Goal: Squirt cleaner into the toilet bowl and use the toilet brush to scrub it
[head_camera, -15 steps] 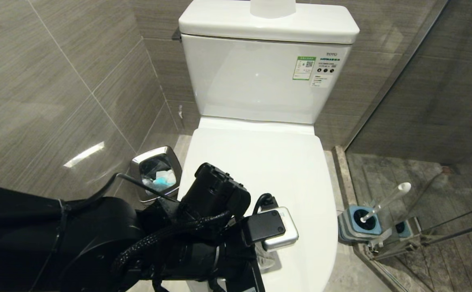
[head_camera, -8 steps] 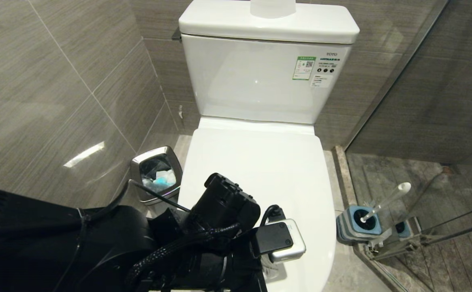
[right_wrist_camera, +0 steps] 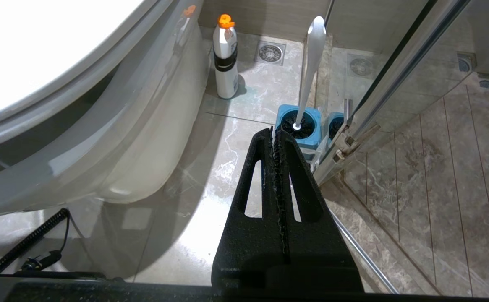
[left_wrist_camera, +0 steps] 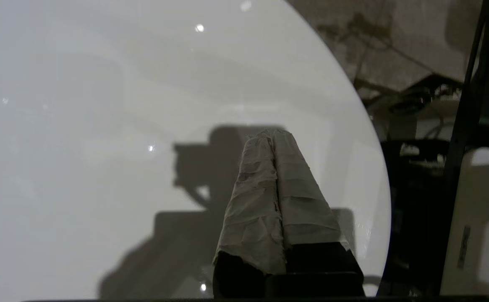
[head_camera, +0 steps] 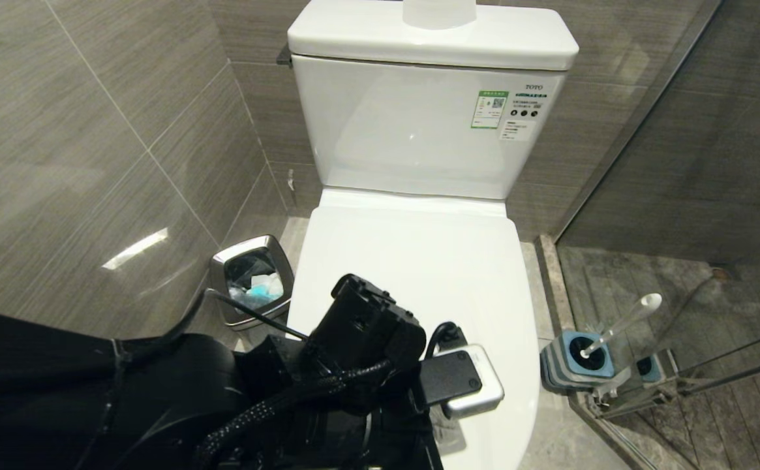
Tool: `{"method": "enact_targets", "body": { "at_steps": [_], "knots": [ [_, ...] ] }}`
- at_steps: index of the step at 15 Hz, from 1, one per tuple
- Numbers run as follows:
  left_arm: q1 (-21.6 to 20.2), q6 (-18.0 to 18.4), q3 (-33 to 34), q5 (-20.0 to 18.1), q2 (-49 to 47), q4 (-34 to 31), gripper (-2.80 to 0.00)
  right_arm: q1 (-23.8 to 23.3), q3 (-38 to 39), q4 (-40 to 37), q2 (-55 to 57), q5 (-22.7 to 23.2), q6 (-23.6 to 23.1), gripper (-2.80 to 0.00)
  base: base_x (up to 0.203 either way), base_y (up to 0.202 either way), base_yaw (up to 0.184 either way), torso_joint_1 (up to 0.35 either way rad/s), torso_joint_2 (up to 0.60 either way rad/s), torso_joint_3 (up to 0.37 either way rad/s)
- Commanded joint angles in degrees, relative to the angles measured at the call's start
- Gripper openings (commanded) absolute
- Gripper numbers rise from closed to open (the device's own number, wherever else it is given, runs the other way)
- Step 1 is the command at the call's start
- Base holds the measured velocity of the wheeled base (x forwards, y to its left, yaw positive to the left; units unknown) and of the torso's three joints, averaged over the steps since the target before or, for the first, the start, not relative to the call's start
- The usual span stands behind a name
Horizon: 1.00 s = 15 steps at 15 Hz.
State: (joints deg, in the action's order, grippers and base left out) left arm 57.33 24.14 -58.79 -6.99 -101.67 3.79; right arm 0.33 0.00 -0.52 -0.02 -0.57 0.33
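Lid (head_camera: 412,261) down covers the toilet bowl, so my left gripper (left_wrist_camera: 274,136), jaws together and empty, hangs over its front edge to lift it, while the toilet brush (right_wrist_camera: 311,58) waits in its holder (right_wrist_camera: 298,131) beside my shut right gripper (right_wrist_camera: 274,136).

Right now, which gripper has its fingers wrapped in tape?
The left gripper, shut above the closed toilet lid; the right gripper has bare black fingers.
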Motion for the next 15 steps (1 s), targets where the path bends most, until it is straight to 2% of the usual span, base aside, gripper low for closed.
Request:
{"method": "enact_targets", "body": {
  "at_steps": [1,4,8,10,13,15],
  "knots": [
    [-0.5,-2.4,-4.3,0.8,5.1,0.3,-2.8,0.0,0.0,0.0,0.0,0.0,0.0,-2.8,0.0,0.0,0.0,0.0,0.0,0.0],
    [-3.9,-7.3,-9.6,2.1,11.6,0.0,-2.8,0.0,0.0,0.0,0.0,0.0,0.0,-2.8,0.0,0.0,0.0,0.0,0.0,0.0],
    [-12.8,-11.9,-11.4,2.6,19.1,-0.8,-2.8,0.0,0.0,0.0,0.0,0.0,0.0,-2.8,0.0,0.0,0.0,0.0,0.0,0.0],
    [-16.3,-12.5,-13.2,2.9,21.2,-1.0,-2.8,0.0,0.0,0.0,0.0,0.0,0.0,-2.8,0.0,0.0,0.0,0.0,0.0,0.0],
    [-19.6,-12.6,-20.5,7.1,22.3,-2.5,-2.8,0.0,0.0,0.0,0.0,0.0,0.0,-2.8,0.0,0.0,0.0,0.0,0.0,0.0],
    [-21.1,-12.4,-25.3,9.5,24.3,-6.3,-2.8,0.0,0.0,0.0,0.0,0.0,0.0,-2.8,0.0,0.0,0.0,0.0,0.0,0.0]
  ]
}}
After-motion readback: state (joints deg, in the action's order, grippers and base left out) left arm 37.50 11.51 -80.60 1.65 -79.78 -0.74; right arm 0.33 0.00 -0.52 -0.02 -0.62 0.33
